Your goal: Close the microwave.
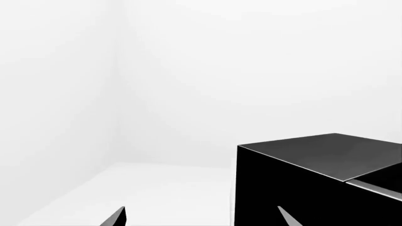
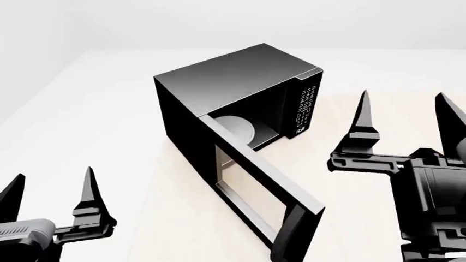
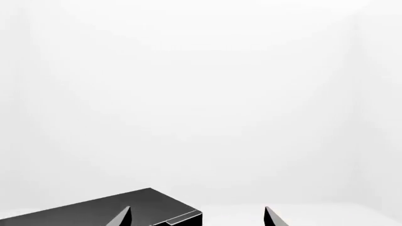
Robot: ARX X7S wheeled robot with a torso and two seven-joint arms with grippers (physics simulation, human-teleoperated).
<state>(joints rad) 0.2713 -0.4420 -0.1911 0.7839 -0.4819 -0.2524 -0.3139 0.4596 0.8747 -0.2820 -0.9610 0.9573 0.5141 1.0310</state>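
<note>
Black microwave (image 2: 233, 98) at frame centre on pale table (image 2: 174, 224), windowed door (image 2: 255, 185) swung wide open toward the camera. Left gripper (image 2: 51, 191) lower left, right gripper (image 2: 404, 117) at right: both spread open, empty.

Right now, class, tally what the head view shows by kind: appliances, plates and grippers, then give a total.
Microwave, door open: 1
White plate inside it: 1
Grippers, left gripper and right gripper, both open and empty: 2
Total: 4
</note>
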